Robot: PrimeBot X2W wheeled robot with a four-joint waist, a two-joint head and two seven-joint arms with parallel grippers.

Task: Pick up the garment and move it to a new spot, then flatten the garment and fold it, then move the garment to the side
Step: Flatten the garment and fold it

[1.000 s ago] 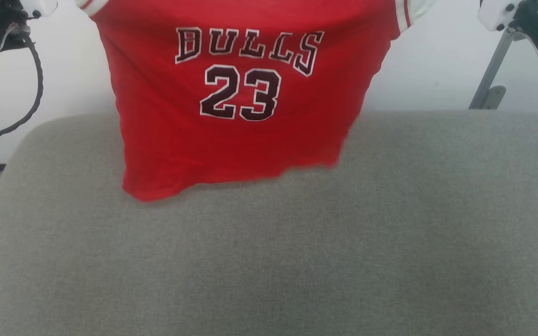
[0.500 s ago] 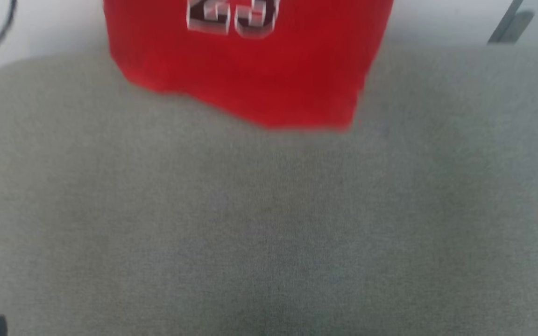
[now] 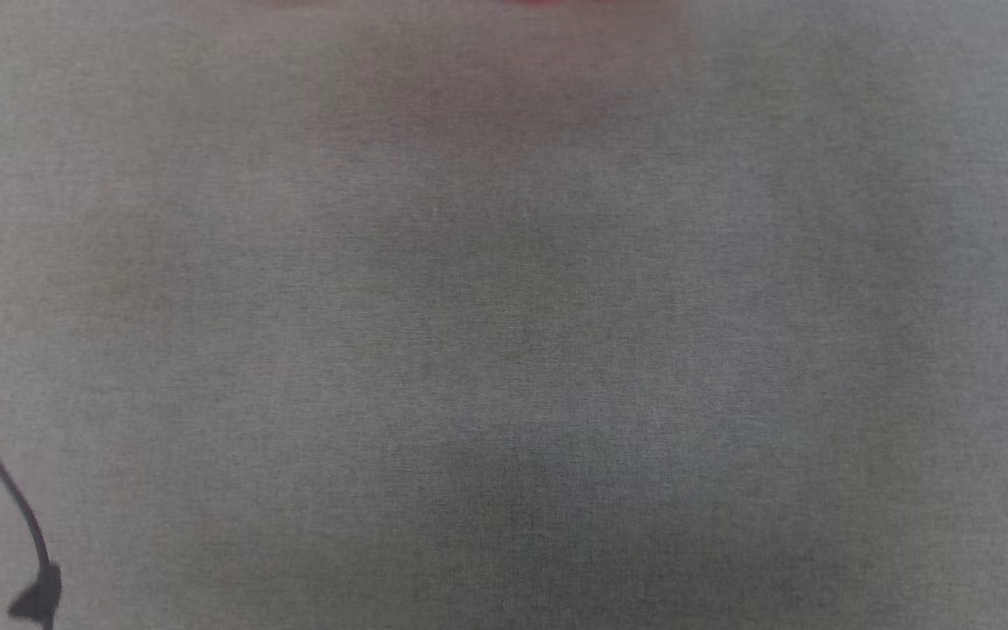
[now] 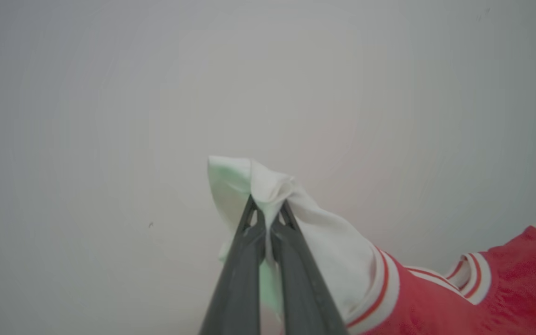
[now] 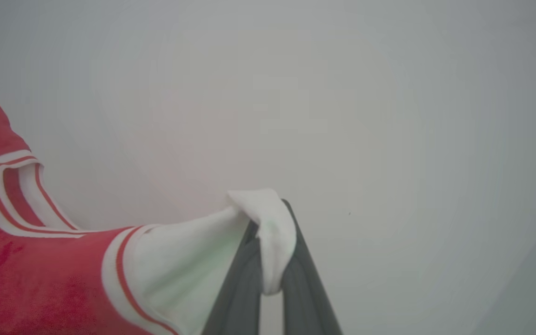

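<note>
Plainly, the red jersey (image 4: 435, 298) is held aloft by its two sleeves in front of a pale wall (image 4: 110, 93). The jaws of the left gripper (image 4: 268, 210) are clenched on the bunched end of a white sleeve (image 4: 328, 246). Those of the right gripper (image 5: 271, 232) are clenched on the other white sleeve (image 5: 189, 260), whose cuff is draped over the fingertips.

In the head view a thin red sliver of the jersey is seen at the top edge, beyond the grey cloth-covered counter (image 3: 504, 350). A dark cable (image 3: 23, 534) hangs at the lower left. Whether the hem touches the counter cannot be told.

The carry to a new spot is judged to be the step in hand. To do it well, the grippers should be held level and well apart, so that the shoulder line is drawn taut. The hem should be laid down first and the body drawn out flat after it, so that no crease is trapped beneath. Sharp swings should be avoided, since only the sleeve ends are gripped.
</note>
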